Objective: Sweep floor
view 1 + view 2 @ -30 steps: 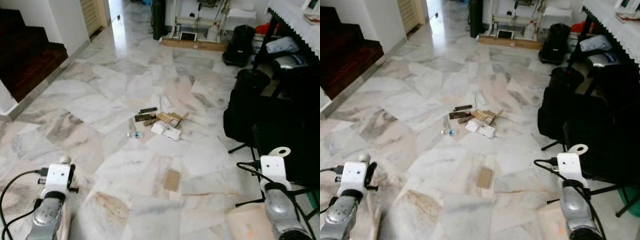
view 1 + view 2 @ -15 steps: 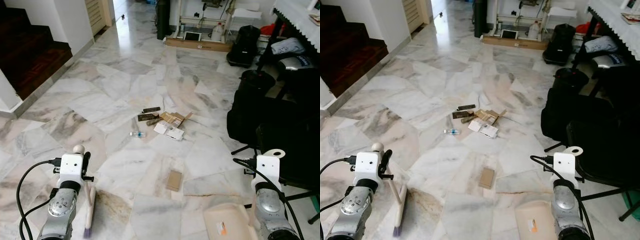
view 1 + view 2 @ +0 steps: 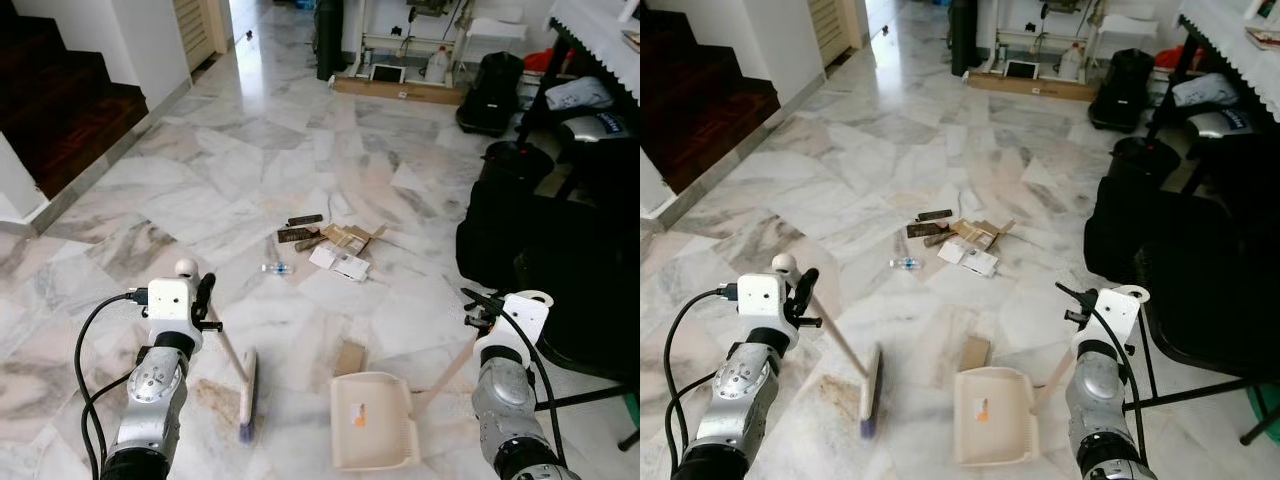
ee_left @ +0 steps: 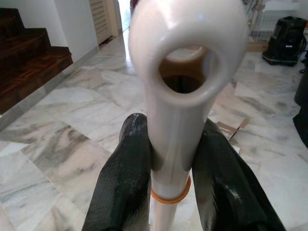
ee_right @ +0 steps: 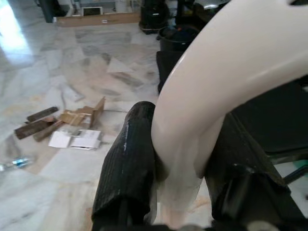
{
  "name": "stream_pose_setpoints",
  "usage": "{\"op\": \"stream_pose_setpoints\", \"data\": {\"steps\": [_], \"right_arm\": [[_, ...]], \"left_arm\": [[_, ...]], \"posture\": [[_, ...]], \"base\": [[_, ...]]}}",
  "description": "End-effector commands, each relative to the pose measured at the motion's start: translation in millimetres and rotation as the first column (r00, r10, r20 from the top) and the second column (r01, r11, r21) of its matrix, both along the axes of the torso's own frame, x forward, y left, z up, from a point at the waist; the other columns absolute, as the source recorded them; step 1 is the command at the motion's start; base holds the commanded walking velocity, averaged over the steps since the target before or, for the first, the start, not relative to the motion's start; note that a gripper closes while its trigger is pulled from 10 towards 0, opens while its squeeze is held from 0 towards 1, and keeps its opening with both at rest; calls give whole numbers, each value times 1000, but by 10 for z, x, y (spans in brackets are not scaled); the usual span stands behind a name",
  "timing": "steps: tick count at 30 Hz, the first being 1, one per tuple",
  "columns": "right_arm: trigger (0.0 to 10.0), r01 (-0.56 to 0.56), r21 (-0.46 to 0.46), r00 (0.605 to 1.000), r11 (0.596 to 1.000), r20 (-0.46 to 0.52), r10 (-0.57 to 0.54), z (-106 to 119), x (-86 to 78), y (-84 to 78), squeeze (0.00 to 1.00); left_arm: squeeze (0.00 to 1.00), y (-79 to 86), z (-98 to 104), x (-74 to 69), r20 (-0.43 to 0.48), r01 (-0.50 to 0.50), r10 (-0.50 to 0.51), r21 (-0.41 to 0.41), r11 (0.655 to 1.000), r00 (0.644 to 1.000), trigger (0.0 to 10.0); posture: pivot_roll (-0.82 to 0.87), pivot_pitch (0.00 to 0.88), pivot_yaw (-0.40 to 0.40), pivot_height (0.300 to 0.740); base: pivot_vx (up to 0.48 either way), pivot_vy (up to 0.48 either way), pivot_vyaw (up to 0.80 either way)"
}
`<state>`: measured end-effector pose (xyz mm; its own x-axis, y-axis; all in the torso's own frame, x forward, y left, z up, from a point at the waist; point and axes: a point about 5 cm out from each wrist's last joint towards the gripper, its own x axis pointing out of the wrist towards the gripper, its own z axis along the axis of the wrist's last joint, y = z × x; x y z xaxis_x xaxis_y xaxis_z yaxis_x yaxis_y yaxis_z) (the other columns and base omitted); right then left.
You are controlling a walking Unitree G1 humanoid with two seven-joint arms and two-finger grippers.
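On the near marble floor (image 3: 250, 150), your left claw (image 4: 168, 183) grips the cream broom (image 3: 244, 385), handle slanting down-right, bristles at the floor. Your right claw (image 5: 178, 173) grips the cream dustpan (image 3: 373, 420), mouth facing left. Beyond lie cardboard scraps (image 3: 335, 245); the left wrist view reveals the handle's smooth plastic hanging loop.

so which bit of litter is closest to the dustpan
The flat brown cardboard piece, lying alone just beyond the dustpan rim; the other scraps cluster farther off.
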<state>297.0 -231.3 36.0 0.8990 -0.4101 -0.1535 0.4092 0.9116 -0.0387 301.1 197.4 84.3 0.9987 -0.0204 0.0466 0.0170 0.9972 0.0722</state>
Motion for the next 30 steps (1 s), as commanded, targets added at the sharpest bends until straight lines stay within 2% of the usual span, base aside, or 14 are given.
{"op": "stream_pose_setpoints", "data": {"steps": [1, 6, 12, 19, 21, 30], "right_arm": [[10000, 10, -63, 999, 998, 48, -7, 128, 41, -87, 0], [10000, 24, -52, 997, 998, 71, -20, 158, 43, -118, 0], [10000, 11, -28, 996, 1000, 85, -9, 164, 59, -79, 0], [10000, 2, -17, 996, 1000, 92, 0, 152, 53, -42, 0], [10000, -8, -40, 995, 999, 97, 12, 171, 64, -29, 0], [10000, -14, -29, 994, 999, 105, 17, 175, 66, -28, 0]], "left_arm": [[0, -51, 114, 41, 37, 36, -36, 3, 999, 999, 10000], [0, -103, 152, 55, 47, 54, -54, -3, 999, 997, 10000], [0, -137, 126, 49, 43, 61, -62, 8, 998, 997, 10000], [0, -144, 129, 45, 42, 66, -66, 3, 998, 997, 10000], [0, -166, 146, 58, 46, 76, -76, -3, 997, 996, 10000], [0, -201, 169, 71, 57, 100, -99, -9, 995, 993, 10000]], "posture": [[-15, 0, -22, 740], [-18, 0, -19, 740], [-14, 0, -19, 740], [-14, 0, -17, 740], [-13, 0, -16, 740], [-14, 0, -15, 740]], "base": [[0, 0, 0], [0, 0, 0], [0, 0, 0], [0, 0, -670], [246, 0, 0], [252, 0, 0]]}}
